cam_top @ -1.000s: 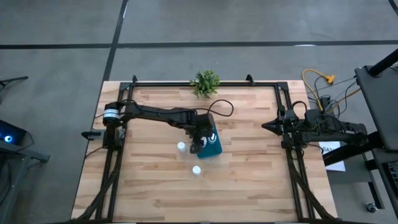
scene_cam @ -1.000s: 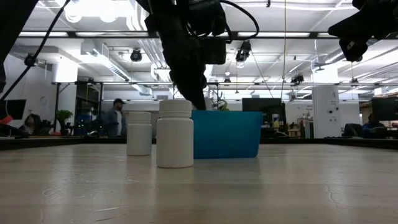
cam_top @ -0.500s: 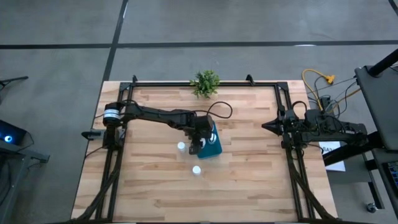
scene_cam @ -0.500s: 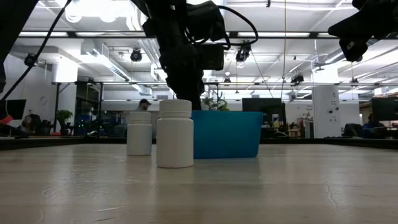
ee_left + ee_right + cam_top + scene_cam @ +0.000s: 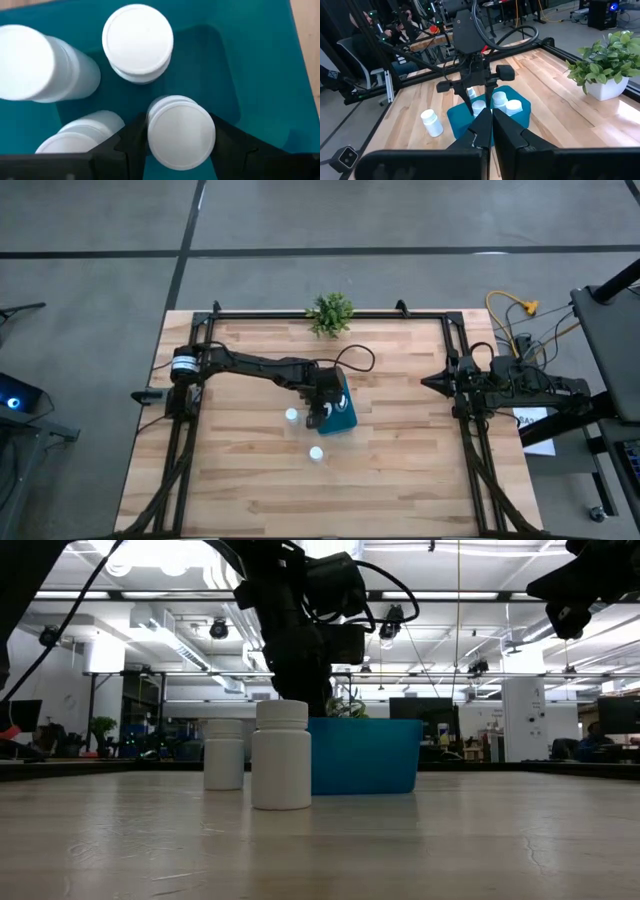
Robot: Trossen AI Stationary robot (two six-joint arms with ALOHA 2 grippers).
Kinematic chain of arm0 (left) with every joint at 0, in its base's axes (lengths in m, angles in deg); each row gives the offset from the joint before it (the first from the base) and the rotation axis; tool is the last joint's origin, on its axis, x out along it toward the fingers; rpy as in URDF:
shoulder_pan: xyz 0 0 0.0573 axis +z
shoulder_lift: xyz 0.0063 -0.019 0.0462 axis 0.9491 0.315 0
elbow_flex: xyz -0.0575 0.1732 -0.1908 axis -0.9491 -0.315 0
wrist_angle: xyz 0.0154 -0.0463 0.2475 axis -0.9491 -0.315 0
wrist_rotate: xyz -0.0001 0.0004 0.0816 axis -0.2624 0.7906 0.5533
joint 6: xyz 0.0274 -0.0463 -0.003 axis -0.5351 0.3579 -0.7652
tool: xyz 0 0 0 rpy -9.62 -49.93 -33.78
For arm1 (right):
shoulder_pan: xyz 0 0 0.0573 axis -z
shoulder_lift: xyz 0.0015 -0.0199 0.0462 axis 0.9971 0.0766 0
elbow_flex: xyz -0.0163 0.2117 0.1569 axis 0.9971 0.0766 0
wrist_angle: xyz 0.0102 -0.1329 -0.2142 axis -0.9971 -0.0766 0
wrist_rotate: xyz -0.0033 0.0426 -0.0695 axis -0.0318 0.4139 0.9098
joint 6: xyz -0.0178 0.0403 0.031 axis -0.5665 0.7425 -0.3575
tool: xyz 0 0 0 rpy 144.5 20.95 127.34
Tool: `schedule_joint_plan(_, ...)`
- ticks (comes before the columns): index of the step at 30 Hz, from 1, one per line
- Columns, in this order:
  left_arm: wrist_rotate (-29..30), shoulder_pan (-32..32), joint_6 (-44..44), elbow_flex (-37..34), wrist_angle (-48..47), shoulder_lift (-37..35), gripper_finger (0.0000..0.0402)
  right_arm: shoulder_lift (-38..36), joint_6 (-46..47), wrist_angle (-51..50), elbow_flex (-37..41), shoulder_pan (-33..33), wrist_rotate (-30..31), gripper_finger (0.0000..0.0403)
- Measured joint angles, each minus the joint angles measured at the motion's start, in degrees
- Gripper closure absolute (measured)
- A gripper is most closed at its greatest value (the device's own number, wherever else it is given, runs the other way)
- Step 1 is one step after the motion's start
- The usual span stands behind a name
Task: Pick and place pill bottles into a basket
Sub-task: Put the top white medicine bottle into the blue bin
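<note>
Bottle [image 5: 181, 132] sits clamped in left end effector [image 5: 177, 142] inside basket [image 5: 260, 75].

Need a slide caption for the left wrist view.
Left gripper holds a pill bottle inside the basket, beside three others.

Table [image 5: 400, 480]: pale wood planks, visible grain, looking matt w/ a slight sheen in low view. Frame [image 5: 300, 313] running along table edges: black metal, matt. Pill bottles [image 5: 137, 42]: white plastic, smooth, caps looking satin w/ soft highlights; two more standing on the wood [image 5: 281, 755]. Basket [image 5: 260, 65]: teal-blue plastic, smooth, semi-gloss inside. Left gripper [image 5: 181, 145] fingers: dark matt plastic, looking slightly textured. Right gripper [image 5: 491, 131]: same dark matt finish. Plant [image 5: 602, 57] near far table edge: green leaves looking plastic-like, sitting in a smooth white pot [image 5: 602, 89]. Floor [image 5: 100, 240] around table: grey concrete, dull.
</note>
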Motion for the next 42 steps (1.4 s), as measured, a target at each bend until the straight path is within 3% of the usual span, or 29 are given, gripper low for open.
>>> schedule_joint_plan(42,3.9,0.6,-2.0,-0.1,-2.1,-0.4,0.0248,0.0,0.1,0.6,0.0,0.0,0.8,0.0394)
